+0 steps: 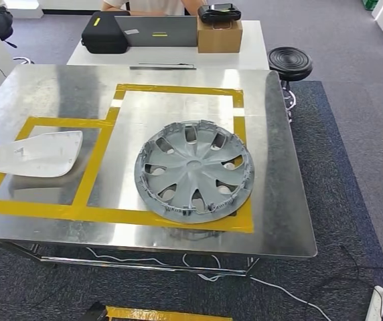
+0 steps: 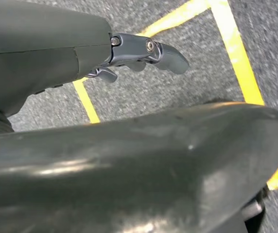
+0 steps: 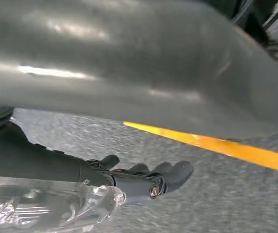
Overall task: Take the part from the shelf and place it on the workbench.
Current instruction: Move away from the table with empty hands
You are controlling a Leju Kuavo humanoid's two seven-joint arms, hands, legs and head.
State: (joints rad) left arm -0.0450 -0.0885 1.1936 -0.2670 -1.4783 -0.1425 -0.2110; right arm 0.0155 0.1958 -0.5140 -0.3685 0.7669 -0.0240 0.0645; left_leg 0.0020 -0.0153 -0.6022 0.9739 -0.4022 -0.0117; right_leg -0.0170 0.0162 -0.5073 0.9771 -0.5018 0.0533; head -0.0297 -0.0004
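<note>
Head view has the grey hubcap (image 1: 194, 171) lying flat in the lower middle of the frame, inside the bigger yellow-taped box on the metal workbench (image 1: 290, 200), its lower edge sitting over the tape. So the part looks already placed, I'd say. It reads as light, thin moulded plastic: stiff enough across the face, a bit flexy and crackable at the rim, probably slick. Best hold would be the outer rim or hooking through 1 of the spoke openings. A white shell-shaped cover (image 1: 35, 154) sits in the smaller box at left.

Left hand (image 2: 137, 56) hangs over grey carpet with yellow tape, fingers loosely apart, nothing in them. Right hand (image 3: 145, 177) looks the same, though something clear and glossy blurs beside it, so I can't be fully sure.
</note>
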